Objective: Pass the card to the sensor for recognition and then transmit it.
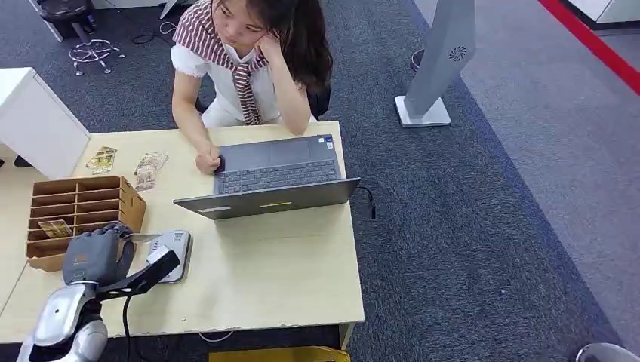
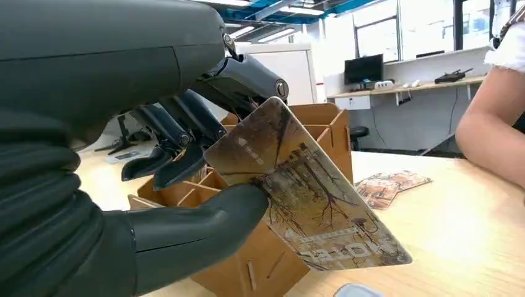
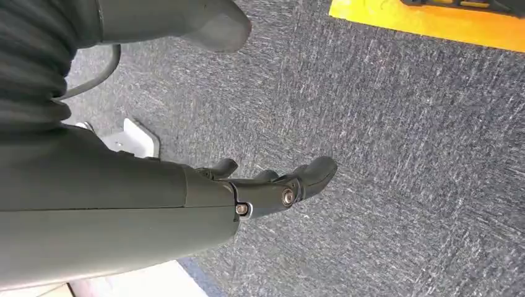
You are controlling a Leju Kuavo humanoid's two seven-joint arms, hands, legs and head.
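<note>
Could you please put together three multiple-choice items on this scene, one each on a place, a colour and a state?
1. Where is the wooden organizer on the table?
A. at the robot's left edge
B. behind the laptop
C. on the floor

2. What colour is the laptop?
A. white
B. dark grey
C. red

3. What is the left hand doing?
A. hanging empty
B. pressing the laptop keys
C. holding the card

Answers: 1 A, the organizer sits at the left edge, beside the sensor. 2 B, its lid and keyboard are dark grey. 3 C, the left wrist view shows the card pinched between thumb and fingers.
</note>
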